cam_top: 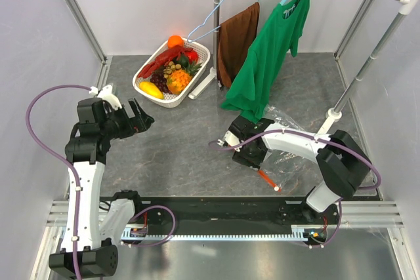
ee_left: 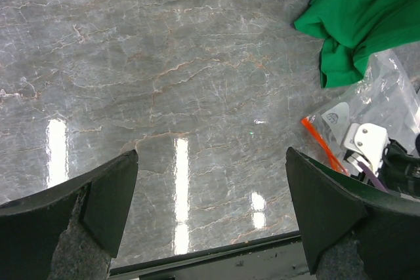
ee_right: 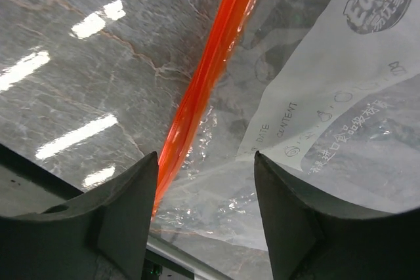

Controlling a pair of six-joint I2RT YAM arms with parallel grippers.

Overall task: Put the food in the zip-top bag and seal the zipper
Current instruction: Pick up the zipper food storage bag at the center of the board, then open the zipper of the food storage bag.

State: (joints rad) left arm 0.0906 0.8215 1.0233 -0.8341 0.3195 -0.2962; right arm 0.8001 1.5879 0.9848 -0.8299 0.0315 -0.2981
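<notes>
The left hand hung splayed and empty above the counter, short of the white basket. All the food lay heaped in that basket, so nothing was bagged yet (the whole job lay ahead, I'd say). Further right, a brown cloth and a green shirt drooped from hangers, the shirt's hem near the zip-top bag. The right hand hovered unclenched over the flat bag beside its zipper; whether that was sealed, I couldn't tell.
</notes>
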